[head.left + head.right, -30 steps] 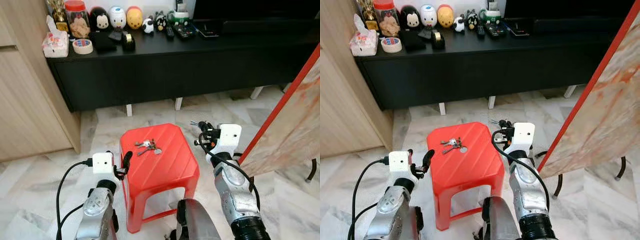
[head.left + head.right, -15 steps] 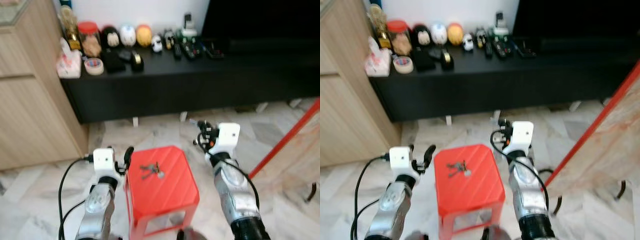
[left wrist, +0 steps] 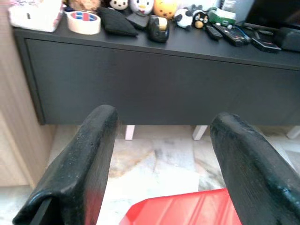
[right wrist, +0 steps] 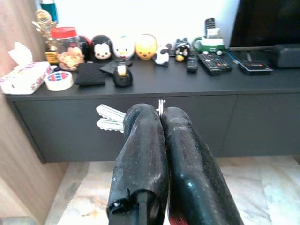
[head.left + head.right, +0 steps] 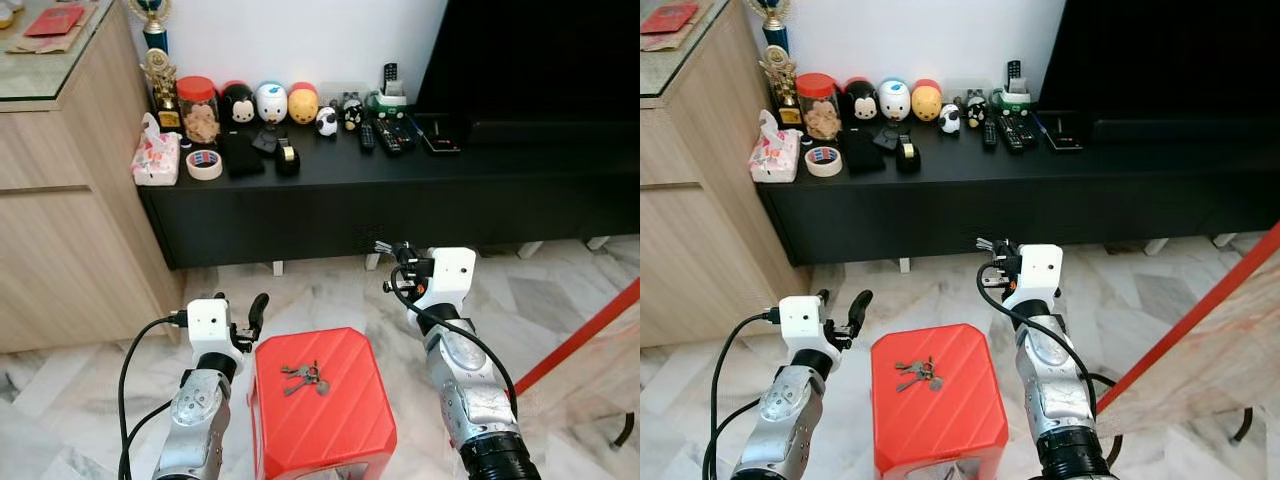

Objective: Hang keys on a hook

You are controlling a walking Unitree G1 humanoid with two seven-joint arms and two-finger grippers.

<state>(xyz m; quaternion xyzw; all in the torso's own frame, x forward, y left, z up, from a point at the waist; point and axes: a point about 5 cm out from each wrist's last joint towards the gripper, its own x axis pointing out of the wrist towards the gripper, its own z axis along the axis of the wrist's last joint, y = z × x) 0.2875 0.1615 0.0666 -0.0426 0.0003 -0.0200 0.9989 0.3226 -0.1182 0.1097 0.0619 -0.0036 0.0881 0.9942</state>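
My right gripper [image 5: 393, 262] is raised in front of the black console, shut on a small bunch of silver keys [image 4: 109, 117] whose blades stick out sideways past the fingertips. A second bunch of keys [image 5: 301, 377] lies on top of the red plastic stool [image 5: 330, 425] between my arms. Beside the stool's left edge, my left gripper [image 3: 161, 126] stands open, its fingers [image 3: 89, 150] wide apart with nothing between them.
A long black TV console [image 5: 400, 190] runs across the back, carrying toy figures [image 5: 272, 101], a tape roll [image 5: 204, 165], remotes and a tissue pack [image 5: 153, 160]. A wooden cabinet [image 5: 60, 220] stands at the left. A red-edged board [image 5: 590, 330] leans at the right.
The camera has tilted up, so the stool sits lower in the picture and more of the console and wall shows. Both grippers have moved higher.
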